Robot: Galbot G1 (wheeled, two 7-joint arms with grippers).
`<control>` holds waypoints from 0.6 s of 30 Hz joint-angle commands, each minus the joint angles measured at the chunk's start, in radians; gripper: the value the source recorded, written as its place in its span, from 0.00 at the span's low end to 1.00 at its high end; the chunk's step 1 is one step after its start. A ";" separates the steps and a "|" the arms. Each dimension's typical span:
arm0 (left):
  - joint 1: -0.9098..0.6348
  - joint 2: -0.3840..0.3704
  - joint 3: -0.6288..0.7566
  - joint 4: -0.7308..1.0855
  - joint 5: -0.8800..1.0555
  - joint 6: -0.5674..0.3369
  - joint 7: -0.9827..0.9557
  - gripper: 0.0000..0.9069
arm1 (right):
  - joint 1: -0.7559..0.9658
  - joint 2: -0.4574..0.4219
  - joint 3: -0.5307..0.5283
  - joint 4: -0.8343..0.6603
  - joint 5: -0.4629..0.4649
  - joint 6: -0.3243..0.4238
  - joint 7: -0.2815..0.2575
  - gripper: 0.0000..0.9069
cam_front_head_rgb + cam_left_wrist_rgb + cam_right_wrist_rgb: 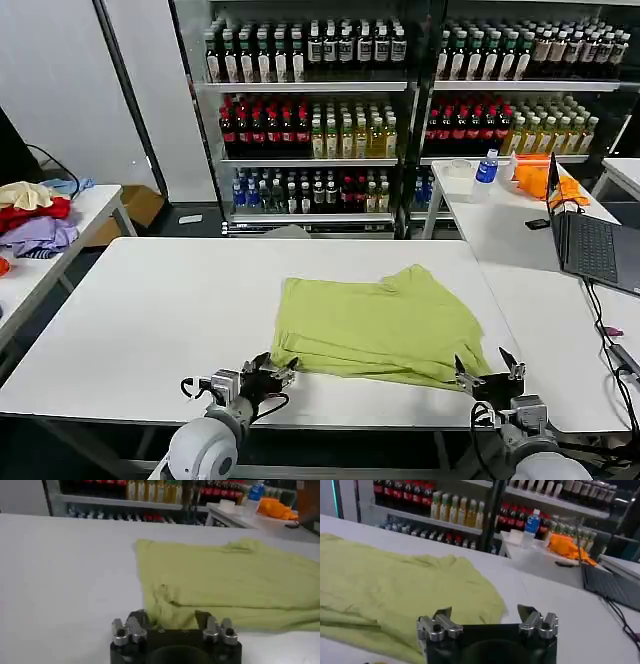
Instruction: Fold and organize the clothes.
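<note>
Lying folded at the centre of the white surface [140,310], the lime T-shirt [385,325] has the left hand [268,375] at its 7 o'clock corner and the right hand [490,368] at 5 o'clock. Left wrist view: fingers [131,628] apart, straddling the shirt's hem. Right wrist view: fingers [440,622] apart above the shirt's edge.

A white work table [150,320] is set at the centre. At twelve o'clock, shelving [310,85] stocked with rows of bottled drinks [300,125] is seen against the back. At nine o'clock a side table [60,250] is loaded with a garment pile [35,215]. At two o'clock another table [500,215] is occupied by a laptop [590,240], an orange cloth [540,180] and a blue-capped bottle [487,167].
</note>
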 commanded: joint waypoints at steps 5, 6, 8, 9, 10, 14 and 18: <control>-0.009 -0.002 0.001 0.013 -0.021 -0.009 0.006 0.03 | 0.002 -0.001 0.000 -0.003 0.000 0.008 -0.001 1.00; -0.003 -0.001 -0.001 0.008 -0.019 -0.010 0.007 0.03 | 0.002 0.000 0.000 -0.002 0.000 0.008 -0.001 1.00; 0.017 -0.001 -0.009 -0.008 -0.020 -0.012 0.009 0.03 | 0.002 0.000 0.001 0.003 0.000 0.007 -0.001 1.00; 0.026 -0.001 -0.012 -0.014 -0.020 -0.014 0.010 0.03 | 0.002 0.000 0.002 0.004 0.001 0.006 -0.001 1.00; 0.034 -0.001 -0.014 -0.021 -0.021 -0.026 0.011 0.03 | 0.001 -0.001 0.004 0.007 0.002 0.005 -0.001 1.00; 0.058 0.003 -0.021 -0.027 -0.032 -0.042 0.009 0.03 | 0.003 -0.009 0.009 0.013 0.008 0.003 0.000 1.00; 0.064 -0.001 -0.025 -0.034 -0.034 -0.053 0.009 0.03 | 0.009 -0.014 0.009 0.017 0.011 -0.001 0.002 1.00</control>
